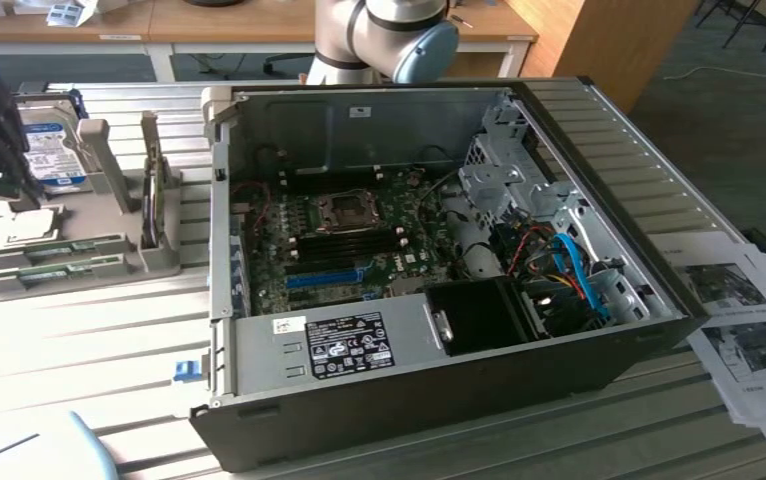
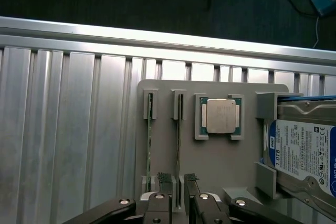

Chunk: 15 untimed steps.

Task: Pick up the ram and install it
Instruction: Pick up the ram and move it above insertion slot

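- One gripper (image 2: 178, 179), jaws slightly open, holding nothing; its fingertips straddle one end of the ram (image 2: 179, 140).
- The ram stands on edge in a grey holder (image 2: 220, 166), beside a second stick (image 2: 149, 140).
- The grey holder also carries a processor (image 2: 220, 116) and a hard drive (image 2: 304, 150).
- An open computer case (image 1: 463, 395) lies toward the exterior view's right.

The surface (image 1: 90, 340) is a ribbed metal top of long pale slats. Bright light glares off them, strongest toward its edge on the exterior view's left. Beyond its far edge stand light wooden desks (image 1: 223, 25) with white frames. By the far corner on the exterior view's right rises a tall wooden panel (image 1: 610, 40). Past it lies a dark grey-green floor (image 1: 717, 110) with black chair legs (image 1: 757, 20). In the wrist view, dark floor lies beyond the surface's shining edge rail.
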### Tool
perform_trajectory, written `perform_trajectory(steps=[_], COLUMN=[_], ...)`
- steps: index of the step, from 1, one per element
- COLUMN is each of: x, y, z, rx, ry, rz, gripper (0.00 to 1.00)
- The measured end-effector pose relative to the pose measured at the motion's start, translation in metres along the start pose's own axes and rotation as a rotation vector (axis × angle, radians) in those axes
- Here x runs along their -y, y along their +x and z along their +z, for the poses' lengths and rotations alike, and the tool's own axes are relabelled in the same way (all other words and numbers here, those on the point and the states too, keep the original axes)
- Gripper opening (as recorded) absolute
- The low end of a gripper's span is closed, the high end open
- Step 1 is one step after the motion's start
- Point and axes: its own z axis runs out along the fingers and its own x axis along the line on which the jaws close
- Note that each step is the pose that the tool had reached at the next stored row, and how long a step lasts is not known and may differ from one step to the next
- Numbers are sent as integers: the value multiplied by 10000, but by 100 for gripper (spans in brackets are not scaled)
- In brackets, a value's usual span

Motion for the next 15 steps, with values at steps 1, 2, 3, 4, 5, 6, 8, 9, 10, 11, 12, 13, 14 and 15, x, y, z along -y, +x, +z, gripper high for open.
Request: perform_trajectory(steps=[1,2,3,4,5,6,8,9,10,11,12,13,14,15], x=[0,1,1,1,2,2,3,3,3,3,3,3,3,3], y=[13,26,38,49,61,70,86,86,86,86,86,87,87,87], z=[-1,-2,-4,-4,-6,-7,-8,-8,-8,-8,-8,-8,-8,-8], rx=[0,0,0,0,0,0,-1,0,0,0,0,0,-1,0], ry=[-1,-3,-5,-6,-7,-8,-10,-10,-10,-10,-10,-10,-10,-10], rz=[0,0,0,0,0,1,0,1,1,1,1,1,1,1], gripper=[23,23,23,23,23,23,23,23,23,23,23,23,23,23])
